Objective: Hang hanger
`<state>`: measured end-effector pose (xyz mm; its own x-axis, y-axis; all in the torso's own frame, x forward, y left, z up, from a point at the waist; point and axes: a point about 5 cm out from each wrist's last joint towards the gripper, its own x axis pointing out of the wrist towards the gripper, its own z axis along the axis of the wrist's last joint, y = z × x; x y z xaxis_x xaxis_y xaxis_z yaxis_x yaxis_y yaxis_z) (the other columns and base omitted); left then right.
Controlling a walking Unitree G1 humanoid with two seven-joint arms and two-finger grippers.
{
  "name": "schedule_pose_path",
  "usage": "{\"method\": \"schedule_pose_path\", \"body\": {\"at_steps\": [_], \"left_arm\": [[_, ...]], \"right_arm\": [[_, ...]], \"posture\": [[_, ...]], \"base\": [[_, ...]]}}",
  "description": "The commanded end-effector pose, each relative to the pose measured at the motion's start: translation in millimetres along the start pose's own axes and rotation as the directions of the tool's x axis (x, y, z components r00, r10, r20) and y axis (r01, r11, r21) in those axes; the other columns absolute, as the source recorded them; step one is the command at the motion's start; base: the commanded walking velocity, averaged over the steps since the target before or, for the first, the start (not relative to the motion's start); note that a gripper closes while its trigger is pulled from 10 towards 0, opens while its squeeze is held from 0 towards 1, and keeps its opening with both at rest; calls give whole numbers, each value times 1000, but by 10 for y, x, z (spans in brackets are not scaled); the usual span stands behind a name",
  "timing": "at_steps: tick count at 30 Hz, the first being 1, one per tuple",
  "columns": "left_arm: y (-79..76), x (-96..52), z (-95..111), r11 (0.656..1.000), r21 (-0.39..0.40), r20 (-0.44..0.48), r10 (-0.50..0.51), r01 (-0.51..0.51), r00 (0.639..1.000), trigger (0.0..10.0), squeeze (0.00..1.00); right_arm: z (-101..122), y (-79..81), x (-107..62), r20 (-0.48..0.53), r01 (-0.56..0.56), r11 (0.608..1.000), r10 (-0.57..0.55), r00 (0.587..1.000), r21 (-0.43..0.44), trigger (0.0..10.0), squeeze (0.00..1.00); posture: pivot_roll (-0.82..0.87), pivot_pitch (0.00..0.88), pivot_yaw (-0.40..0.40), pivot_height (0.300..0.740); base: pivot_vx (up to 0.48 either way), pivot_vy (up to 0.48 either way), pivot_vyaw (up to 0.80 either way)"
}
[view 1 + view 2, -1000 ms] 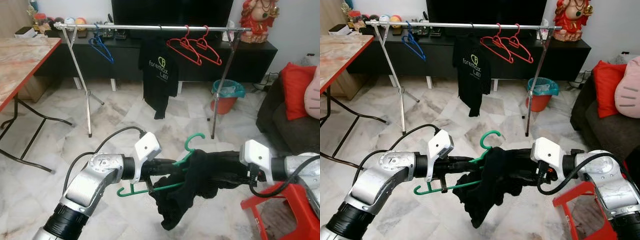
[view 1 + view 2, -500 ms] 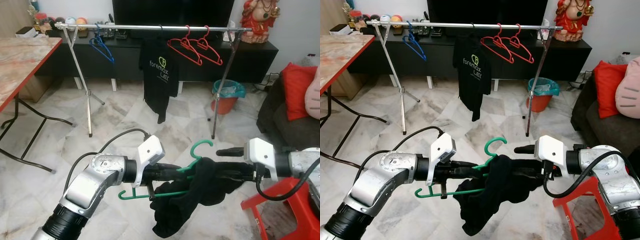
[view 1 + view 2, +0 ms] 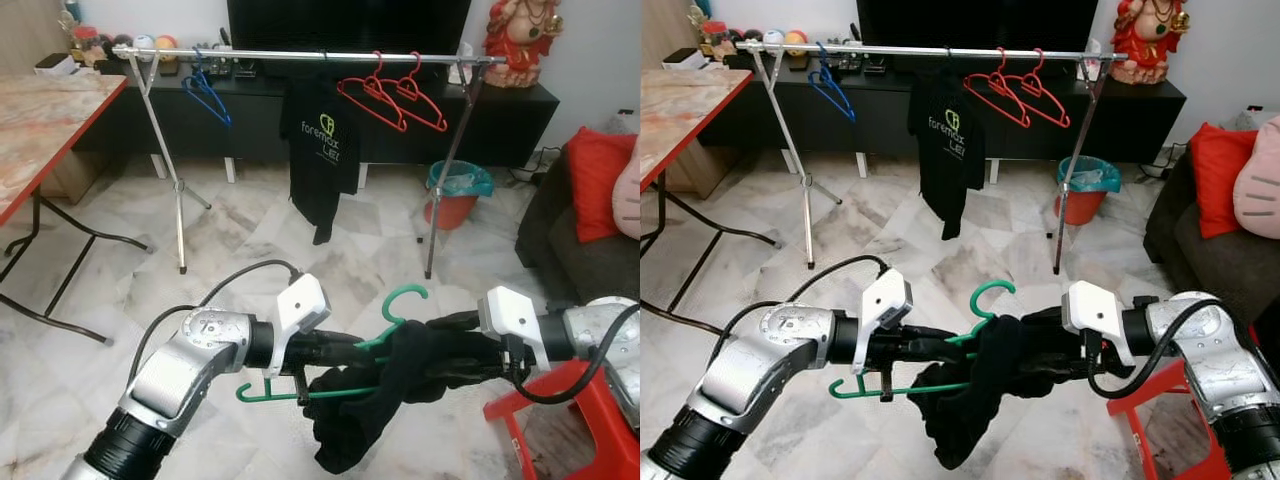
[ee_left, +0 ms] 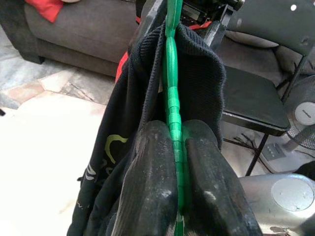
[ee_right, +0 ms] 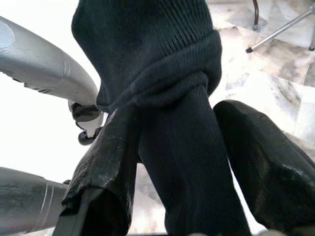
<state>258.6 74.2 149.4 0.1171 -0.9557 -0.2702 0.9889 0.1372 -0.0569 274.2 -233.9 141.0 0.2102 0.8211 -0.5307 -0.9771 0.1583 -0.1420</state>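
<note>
A green plastic hanger (image 3: 404, 294) is held low in front of me, and my left gripper (image 3: 362, 348) is shut on one side of it. A black garment (image 3: 365, 425) is draped over the hanger and hangs down in a bunch. From the other side, my right gripper (image 3: 428, 345) is open. Its fingers (image 5: 256, 157) straddle a fold of the black cloth (image 5: 182, 147), with a thin gap beside one finger. Further off stands a silver clothes rail (image 3: 300, 55).
The rail carries a blue hanger (image 3: 205, 95), a black printed T-shirt (image 3: 322, 150) and two red hangers (image 3: 390, 95). A red stool (image 3: 575, 425) is by my right arm and a folding table (image 3: 40, 110) on the left. An orange bin (image 3: 452, 200) and a dark sofa (image 3: 570, 250) are at the right.
My right gripper, with a finger pointing out half a second ago, has turned a little, still around the black cloth. The left gripper keeps its hold on the hanger.
</note>
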Motion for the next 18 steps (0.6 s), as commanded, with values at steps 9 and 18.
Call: {"method": "schedule_pose_path", "body": {"at_steps": [9,18], "left_arm": [[-64,29,180,996,66,41,-62,59,997,10000,0],[-80,49,181,995,71,40,-74,71,996,10000,0]], "right_arm": [[0,-10,72,21,-39,999,38,999,13,0,0],[5,-19,95,29,-48,999,48,998,14,0,0]], "posture": [[18,0,-44,740],[18,0,-43,740]], "base": [[0,0,0],[0,0,0]]}}
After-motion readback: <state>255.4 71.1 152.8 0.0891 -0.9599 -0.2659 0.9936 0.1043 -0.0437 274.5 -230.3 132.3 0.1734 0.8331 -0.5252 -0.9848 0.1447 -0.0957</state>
